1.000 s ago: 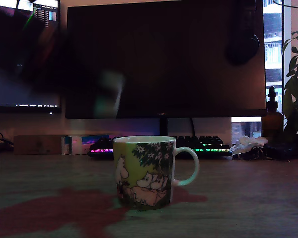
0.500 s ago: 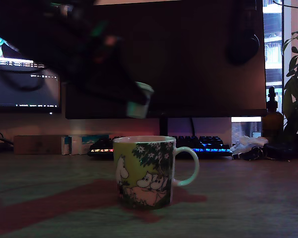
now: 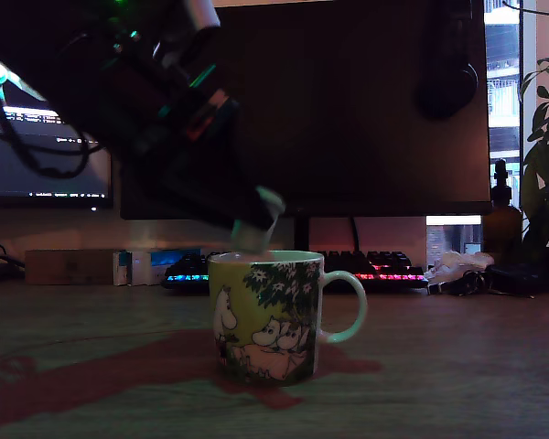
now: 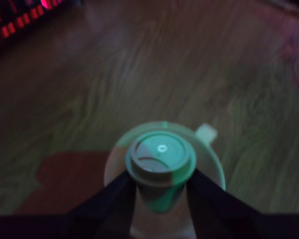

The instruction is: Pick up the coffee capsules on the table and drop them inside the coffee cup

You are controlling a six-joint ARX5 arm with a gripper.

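Exterior and wrist views. The gripper (image 3: pixel 247 222) reached down from the exterior view's upper left, its 2 dark fingers (image 4: pixel 117 191) closed on the sides of 1 coffee capsule (image 3: pixel 256 218), mint-green lid (image 4: pixel 161 151) facing the wrist camera. The capsule hung tilted just above the rim of the coffee cup (image 3: pixel 265 315) (handle toward the exterior view's right), which stood upright on the table (image 3: pixel 457 366). A backlit keyboard (image 3: pixel 371 270) and dark monitor (image 3: pixel 348 101) lay behind.
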